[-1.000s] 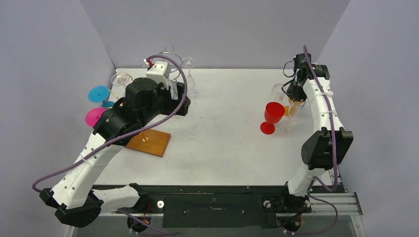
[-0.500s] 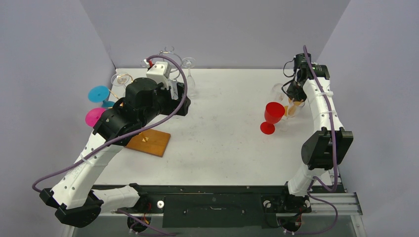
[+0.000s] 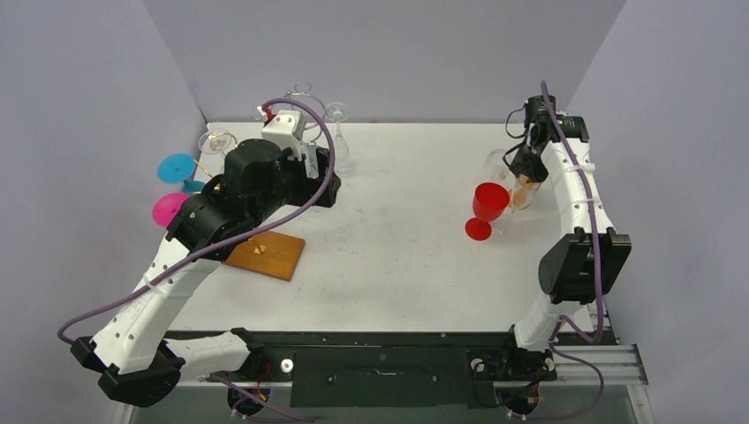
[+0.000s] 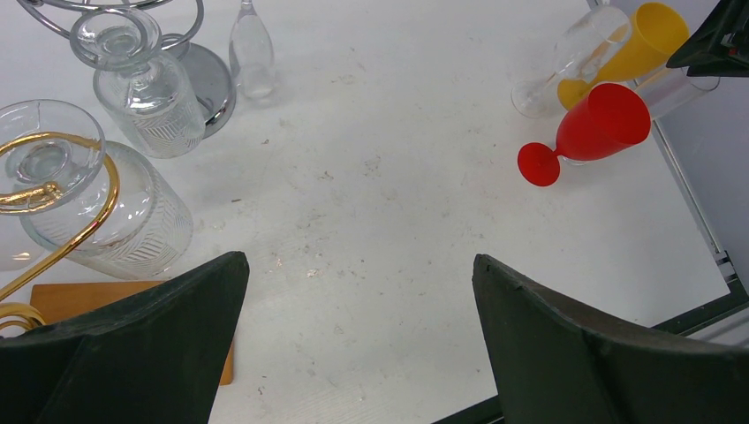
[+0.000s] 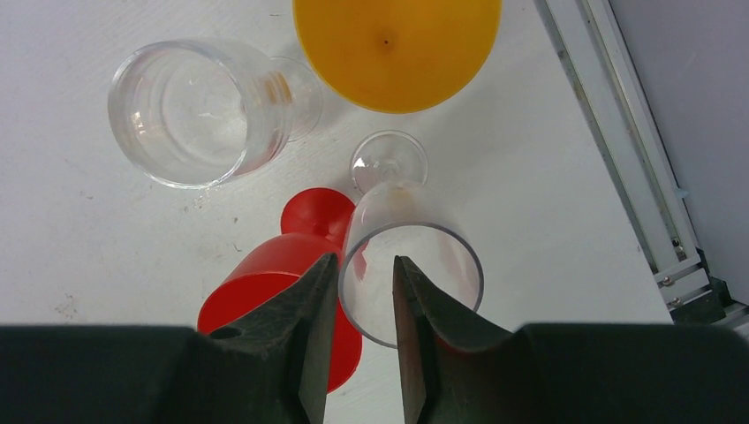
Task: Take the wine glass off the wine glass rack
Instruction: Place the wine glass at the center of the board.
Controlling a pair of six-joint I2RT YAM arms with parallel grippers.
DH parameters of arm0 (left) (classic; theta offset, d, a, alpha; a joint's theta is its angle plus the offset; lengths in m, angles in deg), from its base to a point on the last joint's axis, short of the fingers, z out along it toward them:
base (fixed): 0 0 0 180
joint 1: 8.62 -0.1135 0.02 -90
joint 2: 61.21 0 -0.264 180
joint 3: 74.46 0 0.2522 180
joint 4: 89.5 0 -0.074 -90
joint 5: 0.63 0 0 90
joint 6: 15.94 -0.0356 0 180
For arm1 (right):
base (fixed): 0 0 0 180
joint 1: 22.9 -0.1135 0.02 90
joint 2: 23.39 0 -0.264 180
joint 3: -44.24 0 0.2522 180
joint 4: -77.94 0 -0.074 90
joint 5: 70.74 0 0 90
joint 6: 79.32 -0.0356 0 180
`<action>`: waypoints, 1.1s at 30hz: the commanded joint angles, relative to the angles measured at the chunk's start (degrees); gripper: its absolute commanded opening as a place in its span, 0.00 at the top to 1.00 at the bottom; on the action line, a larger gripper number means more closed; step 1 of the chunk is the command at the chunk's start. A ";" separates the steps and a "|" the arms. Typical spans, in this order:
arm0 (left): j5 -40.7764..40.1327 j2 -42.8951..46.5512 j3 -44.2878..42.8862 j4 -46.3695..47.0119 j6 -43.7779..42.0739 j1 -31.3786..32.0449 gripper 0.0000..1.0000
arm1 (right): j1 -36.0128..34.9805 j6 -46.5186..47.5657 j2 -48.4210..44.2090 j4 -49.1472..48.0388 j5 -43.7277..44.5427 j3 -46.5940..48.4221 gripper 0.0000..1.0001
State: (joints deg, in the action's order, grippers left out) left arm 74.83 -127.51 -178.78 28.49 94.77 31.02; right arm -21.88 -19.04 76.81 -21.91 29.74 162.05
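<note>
A scuffed white table (image 3: 397, 230) sits between pale lilac walls (image 3: 389, 53), a metal rail (image 5: 618, 132) running along one edge.

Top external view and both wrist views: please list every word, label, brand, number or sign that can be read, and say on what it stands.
There are none: no text can be read in any view.
The red glass, yellow glass, wooden board and table show no word, label, number or sign.
</note>
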 commanded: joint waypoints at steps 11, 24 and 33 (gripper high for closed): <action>0.88 0.41 -1.31 1.86 0.20 -0.31 0.04 | -0.40 0.16 -1.95 2.25 0.83 6.58 0.68; -8.42 -0.32 -13.30 -6.75 0.37 -0.37 0.04 | -2.70 -0.27 -13.57 2.06 -5.06 11.46 0.36; -29.28 -0.42 -27.33 -27.17 4.43 -1.48 0.04 | -17.03 -4.22 -17.36 -9.37 -11.88 5.22 0.31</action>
State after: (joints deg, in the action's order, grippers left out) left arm 57.91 -128.50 -199.66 13.30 96.52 30.49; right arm -34.93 -21.26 59.48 -24.79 21.85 169.79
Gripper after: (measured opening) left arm 0.965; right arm 0.684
